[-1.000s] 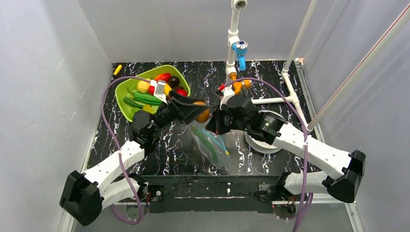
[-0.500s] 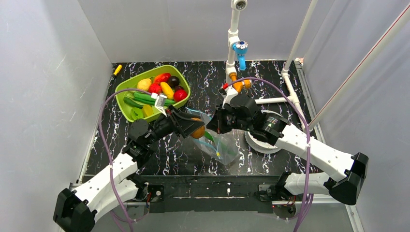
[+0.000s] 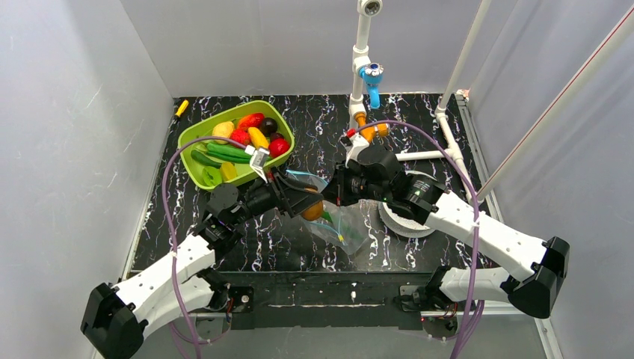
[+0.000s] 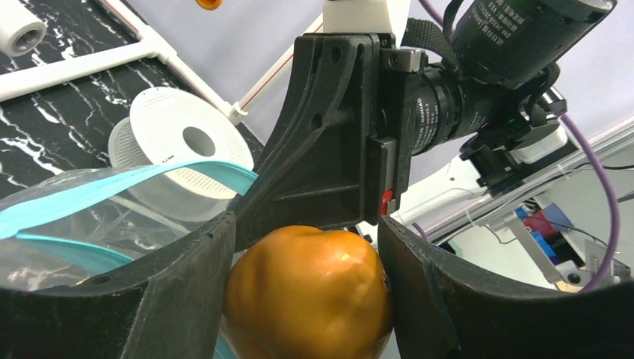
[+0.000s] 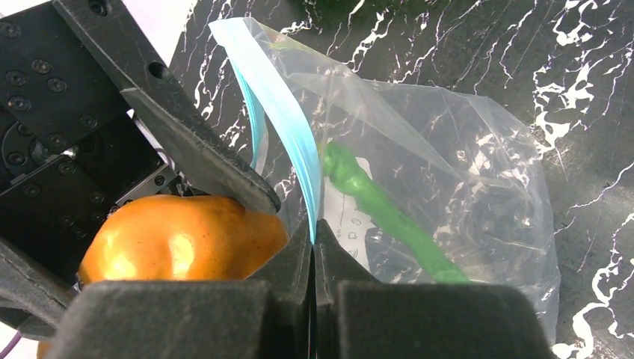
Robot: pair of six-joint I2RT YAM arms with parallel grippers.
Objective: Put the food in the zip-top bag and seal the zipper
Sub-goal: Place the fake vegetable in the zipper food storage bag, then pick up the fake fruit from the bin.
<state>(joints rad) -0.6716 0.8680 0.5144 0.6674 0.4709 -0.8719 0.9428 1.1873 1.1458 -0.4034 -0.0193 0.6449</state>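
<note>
Since half a second ago my left arm has swung away from the tray [image 3: 196, 166] and dropped in, so my left gripper [image 3: 310, 203] now sits right at the bag [image 3: 348, 228] mouth, clamped on an orange-brown fruit [image 3: 313, 210]. From above, my right gripper [image 3: 336, 191] is at the far side of the mouth and has not shifted. The bag's long axis runs from that mouth, which faces the tray, back toward my bases, with its closed end nearest them.

In the left wrist view, both my fingers [image 4: 179, 299] press the fruit's sides. The zipper [image 4: 112, 188] arcs just beside the fruit on one side, and a white disc [image 4: 179, 149] lies beyond the bag. I cannot tell whether the fruit has passed the lip.

In the right wrist view, my right jaws are closed together on the zipper strip, lifting one lip upright. A green vegetable [image 5: 381, 217] is already inside, lying lengthwise along the bag from mouth toward bottom. The fruit is touching or just beside the held lip, on its outer side as seen here.

The risks I judge: my wide left fingers could catch the lower lip and shove the whole bag along. That push could tug the strip out of my right pinch, collapsing the mouth. Letting go too early would drop the fruit outside the bag.
</note>
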